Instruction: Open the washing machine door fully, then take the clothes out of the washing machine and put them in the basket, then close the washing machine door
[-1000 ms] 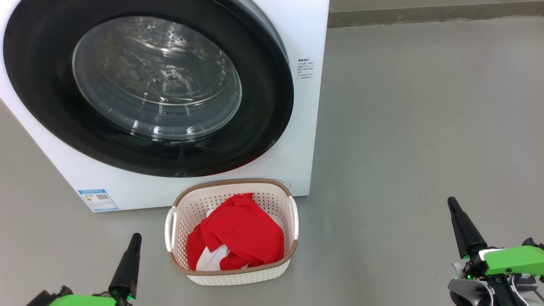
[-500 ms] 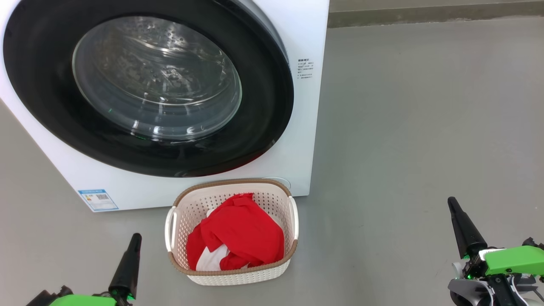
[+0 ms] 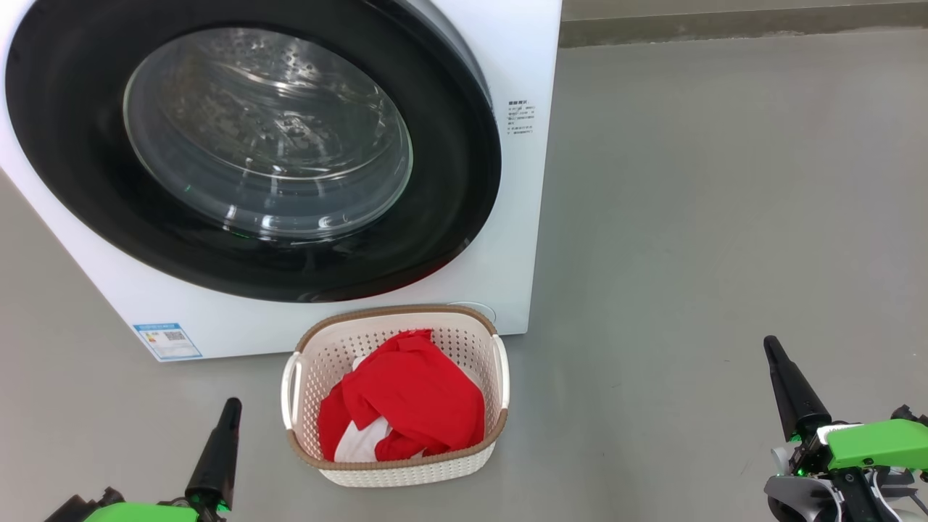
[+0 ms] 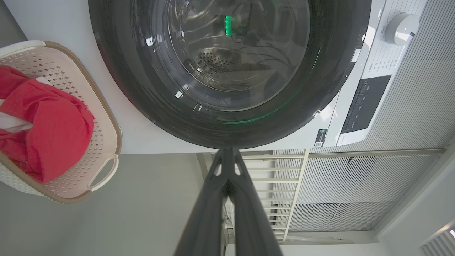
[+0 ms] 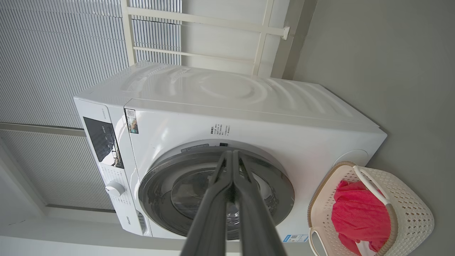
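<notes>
Two grippers sit low in the head view, both w/ fingers pressed together and holding nothing. The left gripper (image 3: pixel 230 407) is at btm left and the right gripper (image 3: pixel 770 345) at btm right, each well apart from everything else.

Between them, btm centre, the basket (image 3: pixel 395 312) stands on the grey floor (image 3: pixel 689 217), just in front of the washing machine (image 3: pixel 525 65). The clothes (image 3: pixel 409 402) lie heaped inside it, red w/ a white patch at the pile's lower left.

Behind, filling the upper left, the washing machine door (image 3: pixel 453 217) looks flush against the front. The drum (image 3: pixel 275 109) seen through it shows no red, as far as reflections allow.

Handling, by judgement:
- **Clothes:** soft, light, limp. Pinch a raised fold at the top of the heap. They'd drape and could snag on the rim.
- **Basket:** light, stiff plastic that prob. slides on the smooth floor if nudged. Take it by the white side handles (image 3: pixel 291 384).
- **Door:** rigid, heavier, hinged. The glossy rim is slippery and the centre is glass, so press on the black rim, not the middle. Can't tell which side the hinge is on.
</notes>
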Robot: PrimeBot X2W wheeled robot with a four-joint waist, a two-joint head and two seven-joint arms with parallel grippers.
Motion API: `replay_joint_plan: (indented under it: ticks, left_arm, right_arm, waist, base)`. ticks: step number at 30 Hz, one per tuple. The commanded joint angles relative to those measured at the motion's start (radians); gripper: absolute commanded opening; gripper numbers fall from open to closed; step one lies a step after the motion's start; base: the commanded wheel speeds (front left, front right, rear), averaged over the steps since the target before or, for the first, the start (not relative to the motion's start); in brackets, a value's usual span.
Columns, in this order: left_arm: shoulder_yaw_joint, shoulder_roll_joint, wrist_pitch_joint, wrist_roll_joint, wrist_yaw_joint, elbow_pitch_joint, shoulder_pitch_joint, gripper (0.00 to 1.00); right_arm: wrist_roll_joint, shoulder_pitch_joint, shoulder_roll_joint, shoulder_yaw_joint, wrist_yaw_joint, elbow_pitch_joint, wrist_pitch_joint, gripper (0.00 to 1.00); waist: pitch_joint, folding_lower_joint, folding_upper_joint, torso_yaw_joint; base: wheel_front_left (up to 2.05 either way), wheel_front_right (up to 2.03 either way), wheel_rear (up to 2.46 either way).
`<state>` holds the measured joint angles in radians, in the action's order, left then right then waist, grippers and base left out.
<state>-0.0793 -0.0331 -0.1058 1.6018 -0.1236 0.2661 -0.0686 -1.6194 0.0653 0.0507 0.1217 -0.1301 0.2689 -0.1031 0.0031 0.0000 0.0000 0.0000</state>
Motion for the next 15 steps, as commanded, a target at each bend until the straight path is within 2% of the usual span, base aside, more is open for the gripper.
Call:
replay_joint_plan:
  ticks: [1,15]
  left_arm:
    - [-0.035,-0.017,-0.007,0.007,-0.007,-0.021,-0.039,0.00]
    - [-0.034,-0.017,-0.007,0.007,-0.007,-0.021,-0.039,0.00]
  right_arm:
    - [0.006,0.042,0.004,-0.014,-0.001,-0.024,-0.005,0.00]
    - [0.007,0.042,0.003,-0.013,-0.001,-0.024,-0.006,0.00]
  waist:
    - [0.000,0.0000,0.0000,0.000]
    - [0.000,0.0000,0.0000,0.000]
  base:
    - [0.00,0.00,0.00]
    - [0.00,0.00,0.00]
